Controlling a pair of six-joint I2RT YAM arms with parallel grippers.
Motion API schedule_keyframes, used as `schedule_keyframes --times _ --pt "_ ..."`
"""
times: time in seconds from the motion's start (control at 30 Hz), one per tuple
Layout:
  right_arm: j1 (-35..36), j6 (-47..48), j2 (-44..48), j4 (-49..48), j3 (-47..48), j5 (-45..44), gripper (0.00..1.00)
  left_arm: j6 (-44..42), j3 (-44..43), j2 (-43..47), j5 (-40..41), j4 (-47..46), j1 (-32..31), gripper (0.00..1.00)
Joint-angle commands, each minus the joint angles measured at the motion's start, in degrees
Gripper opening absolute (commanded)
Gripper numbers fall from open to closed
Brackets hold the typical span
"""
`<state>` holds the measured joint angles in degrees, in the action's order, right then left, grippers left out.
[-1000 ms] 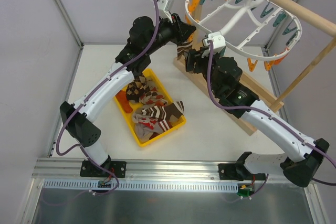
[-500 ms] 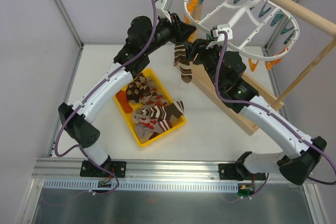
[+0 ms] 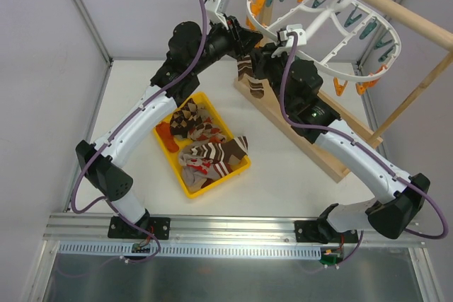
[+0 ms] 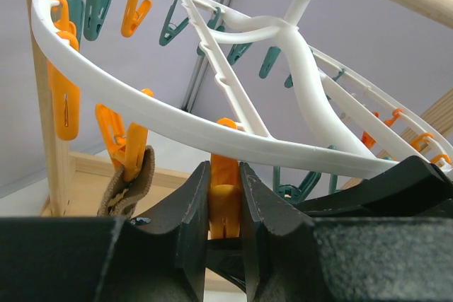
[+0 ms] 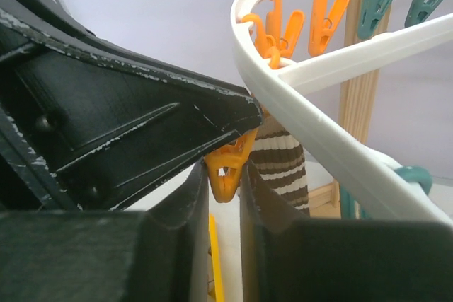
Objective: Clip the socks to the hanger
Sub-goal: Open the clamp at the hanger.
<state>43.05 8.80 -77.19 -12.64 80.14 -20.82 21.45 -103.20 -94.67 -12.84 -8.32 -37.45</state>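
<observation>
Wooden stand [image 4: 44,175] behind hanger [image 4: 212,136]; left gripper [image 4: 225,175] clamps orange clothespin [image 4: 225,199], right gripper [image 5: 224,175] pinches one too; striped sock [image 5: 279,160] alongside.

Yellow tray [image 3: 172,163] left of centre on the white table [image 3: 127,90]; wooden stand [image 3: 386,5] far right, apparently on a plank
</observation>
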Motion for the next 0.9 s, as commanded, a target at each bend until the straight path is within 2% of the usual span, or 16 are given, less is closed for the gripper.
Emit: schedule_keyframes --times 0.0,0.1,0.17,0.23,0.27,0.33,0.47,0.57,0.7,0.87 --pt "-0.4 -0.6 0.8 -3.4 2.3 -2.0 0.07 -0.4 0.5 2.8 -0.9 -1.8 -0.8 0.11" --pt "-0.6 -1.4 1.9 -3.5 0.7 -1.6 0.01 -0.6 0.2 2.7 -1.2 -1.8 -0.8 0.16" --pt "-1.0 -2.3 2.5 -2.5 0.4 -0.9 0.01 -0.7 0.1 3.0 -2.1 -1.8 -0.2 0.26" --pt "-1.7 -3.3 2.9 -1.5 0.2 0.2 0.01 -0.4 0.5 4.1 -3.2 -1.7 0.5 0.46" --pt "-2.1 -4.4 3.4 -0.9 -0.1 0.8 0.01 -0.1 1.1 4.7 -3.6 -1.7 1.1 0.61" --pt "-3.1 -5.9 4.0 0.0 -0.2 2.9 0.01 0.4 3.9 7.4 -5.1 -1.8 2.9 0.68" --pt "-4.5 -8.6 4.4 2.1 0.4 6.3 0.01 0.9 12.0 12.6 -8.3 -6.0 5.1 0.7" --pt "-5.4 -11.6 3.6 4.6 2.4 8.8 0.01 0.1 19.7 15.5 -11.1 -9.6 5.1 0.67" --pt "-5.9 -12.8 2.8 6.7 3.8 11.9 0.01 -0.1 23.2 16.2 -9.9 -11.4 5.2 0.59" --pt "-6.1 -14.2 3.3 7.4 3.7 12.3 0.04 -0.3 24.1 14.3 -13.4 -14.4 5.2 0.56"
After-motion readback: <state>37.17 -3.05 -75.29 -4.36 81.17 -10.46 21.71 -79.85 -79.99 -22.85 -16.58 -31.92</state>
